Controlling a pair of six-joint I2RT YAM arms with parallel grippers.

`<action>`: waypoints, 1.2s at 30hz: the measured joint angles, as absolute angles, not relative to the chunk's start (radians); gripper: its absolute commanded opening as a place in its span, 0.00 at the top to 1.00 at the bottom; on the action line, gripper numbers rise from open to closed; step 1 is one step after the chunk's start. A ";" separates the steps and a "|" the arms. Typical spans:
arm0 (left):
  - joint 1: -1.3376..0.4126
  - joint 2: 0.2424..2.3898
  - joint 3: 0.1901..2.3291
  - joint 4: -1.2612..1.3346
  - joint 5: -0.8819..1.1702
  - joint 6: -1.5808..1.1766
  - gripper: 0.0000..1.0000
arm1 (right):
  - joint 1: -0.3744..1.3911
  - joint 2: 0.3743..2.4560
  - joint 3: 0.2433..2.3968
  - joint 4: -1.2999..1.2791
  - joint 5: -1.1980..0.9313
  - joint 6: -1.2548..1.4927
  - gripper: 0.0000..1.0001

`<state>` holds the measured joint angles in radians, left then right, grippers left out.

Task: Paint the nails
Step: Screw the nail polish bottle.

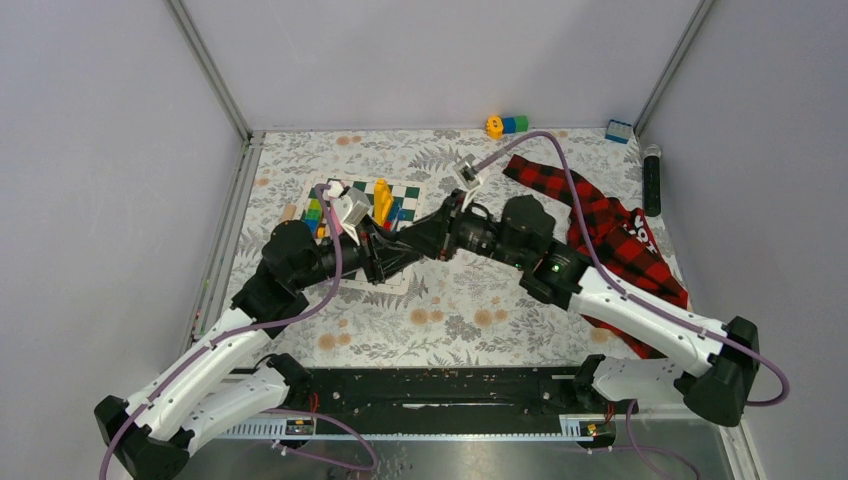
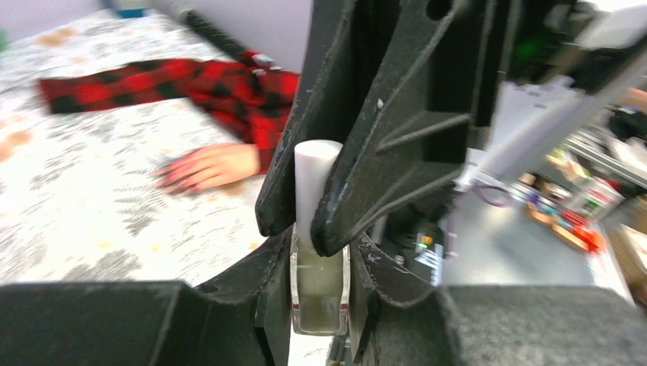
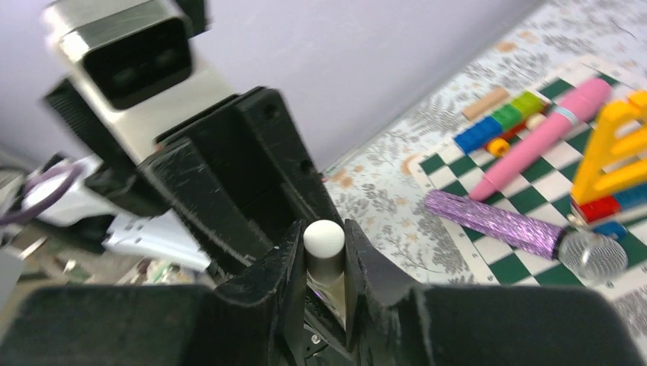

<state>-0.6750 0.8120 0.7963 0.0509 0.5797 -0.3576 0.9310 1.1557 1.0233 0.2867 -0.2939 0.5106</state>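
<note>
From above, left gripper and right gripper meet mid-table, and I can't read what is between them. The left wrist finds the nails on a dummy hand lying beyond, its own jaws clamped on a clear bottle. The right wrist's jaws pinch the white cap — opening stage, I'd say — next, a twist off.

White lettering is showing on a black patch of the plaid sleeve; too small to read.

Plain pale grey walls enclose the surface on three sides, joined by slim metal corner posts. A floral cloth covers it, evenly lit.
</note>
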 measured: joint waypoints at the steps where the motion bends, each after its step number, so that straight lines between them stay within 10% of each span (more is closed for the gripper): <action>1: -0.673 0.809 0.791 0.023 0.525 -0.341 1.00 | 0.935 1.177 1.036 0.271 -0.263 0.523 1.00; 11: -0.673 0.818 0.775 -0.139 0.253 -0.226 1.00 | 1.019 1.340 1.146 0.101 0.085 0.610 0.96; 18: -0.688 0.840 0.775 -0.140 0.254 -0.178 1.00 | 1.046 1.343 1.192 -0.009 0.165 0.570 0.36; 22: -0.691 0.849 0.781 -0.137 0.270 -0.147 1.00 | 1.055 1.287 1.193 -0.039 0.197 0.508 0.19; 36: -0.692 0.882 0.816 -0.051 0.490 -0.141 1.00 | 1.003 1.046 1.193 -0.128 0.252 0.323 0.06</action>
